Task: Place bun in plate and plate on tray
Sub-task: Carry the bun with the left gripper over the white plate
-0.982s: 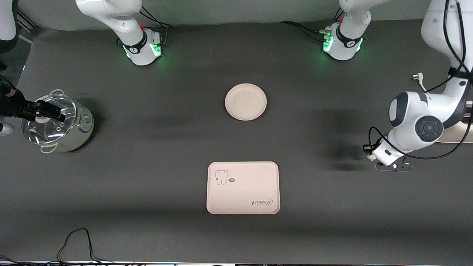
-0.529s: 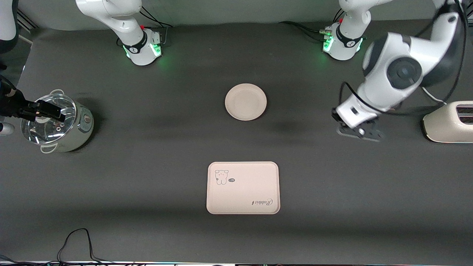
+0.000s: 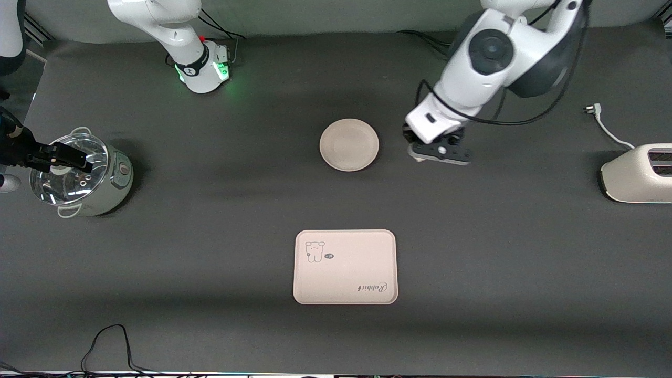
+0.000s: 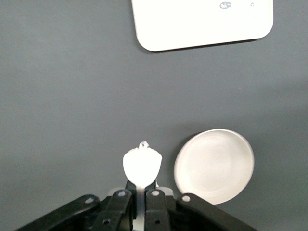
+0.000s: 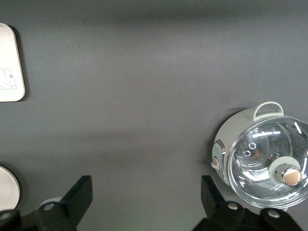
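Left gripper (image 3: 440,153) pinched tight on bun (image 4: 141,166), up beside plate (image 3: 349,144), not yet over it. Could drop bun on table (image 3: 210,236) if opened early. Right gripper (image 5: 144,204) wide open, empty, waiting above pot (image 3: 79,175). Tray (image 3: 345,266) empty.

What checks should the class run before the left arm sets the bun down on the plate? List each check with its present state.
1. Bun held: ok. The left gripper is shut on the bun.
2. Bun over the plate: not ok. The left gripper hangs over bare table beside the plate, toward the left arm's end.
3. Plate free to receive: ok. Nothing lies in it.
4. Tray free for the plate: ok. It lies nearer the front camera than the plate, with nothing on it.
5. Right arm out of the way: ok. The right gripper is open, over the table near the pot, and waits.
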Robot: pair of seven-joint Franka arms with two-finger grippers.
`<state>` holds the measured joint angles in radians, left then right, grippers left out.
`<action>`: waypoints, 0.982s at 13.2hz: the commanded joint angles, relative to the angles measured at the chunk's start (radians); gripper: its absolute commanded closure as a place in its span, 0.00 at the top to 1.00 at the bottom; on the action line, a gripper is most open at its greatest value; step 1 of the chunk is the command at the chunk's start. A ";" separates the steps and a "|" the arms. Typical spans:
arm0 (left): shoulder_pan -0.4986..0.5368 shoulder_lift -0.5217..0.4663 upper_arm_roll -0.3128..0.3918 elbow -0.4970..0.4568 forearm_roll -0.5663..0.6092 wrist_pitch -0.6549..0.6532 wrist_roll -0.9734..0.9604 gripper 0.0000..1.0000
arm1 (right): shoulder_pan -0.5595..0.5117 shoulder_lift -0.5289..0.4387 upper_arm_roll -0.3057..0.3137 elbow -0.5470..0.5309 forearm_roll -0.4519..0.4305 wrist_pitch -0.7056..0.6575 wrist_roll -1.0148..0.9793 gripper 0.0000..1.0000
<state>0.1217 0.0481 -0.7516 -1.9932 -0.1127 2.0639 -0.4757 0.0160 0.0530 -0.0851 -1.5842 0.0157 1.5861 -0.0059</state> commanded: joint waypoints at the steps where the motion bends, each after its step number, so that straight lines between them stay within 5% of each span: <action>1: -0.117 0.070 0.012 -0.088 0.046 0.163 -0.199 0.08 | 0.010 -0.025 -0.007 -0.022 -0.019 -0.008 -0.017 1.00; 4: -0.250 0.165 0.012 -0.180 0.212 0.358 -0.484 0.08 | 0.010 -0.027 -0.007 -0.023 -0.019 -0.008 -0.016 1.00; 9: -0.320 0.370 0.017 -0.168 0.629 0.410 -0.895 0.08 | 0.010 -0.025 -0.008 -0.025 -0.019 -0.006 -0.017 1.00; 13: -0.382 0.426 0.037 -0.125 0.647 0.395 -0.942 0.13 | 0.010 -0.025 -0.008 -0.025 -0.019 -0.006 -0.017 1.00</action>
<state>-0.2023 0.4490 -0.7453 -2.1639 0.5050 2.4691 -1.3632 0.0161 0.0520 -0.0855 -1.5868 0.0157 1.5849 -0.0059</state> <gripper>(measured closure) 0.899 0.000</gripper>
